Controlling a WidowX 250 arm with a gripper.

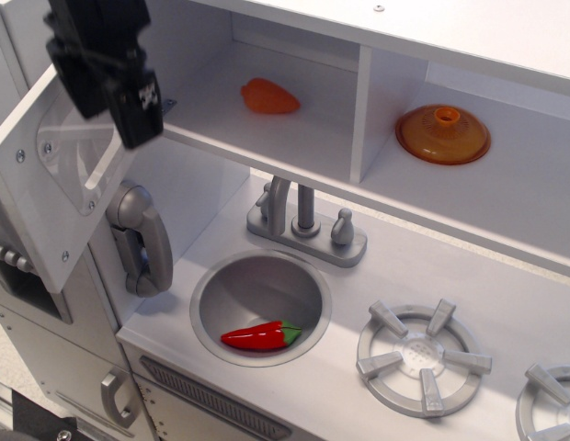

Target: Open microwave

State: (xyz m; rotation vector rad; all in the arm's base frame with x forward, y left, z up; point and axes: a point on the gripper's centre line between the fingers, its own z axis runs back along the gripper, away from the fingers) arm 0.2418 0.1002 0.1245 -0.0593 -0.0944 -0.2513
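The microwave (294, 110) is the white compartment at the upper left, and it stands open. Its white door (46, 197) is swung far out to the left, showing its inner face with screws and the window frame. The handle is hidden behind the door. An orange toy pepper (269, 96) lies inside the compartment. My black gripper (138, 124) hangs in front of the door's upper right part, at the compartment's left edge. Its fingers look close together, but I cannot tell whether they hold anything.
An orange lid (443, 134) sits on the doorless shelf to the right. Below are a grey faucet (303, 219), a round sink (211, 303) holding a red chili (260, 336), a burner (423, 356) and a grey toy phone (142, 237) on the left wall.
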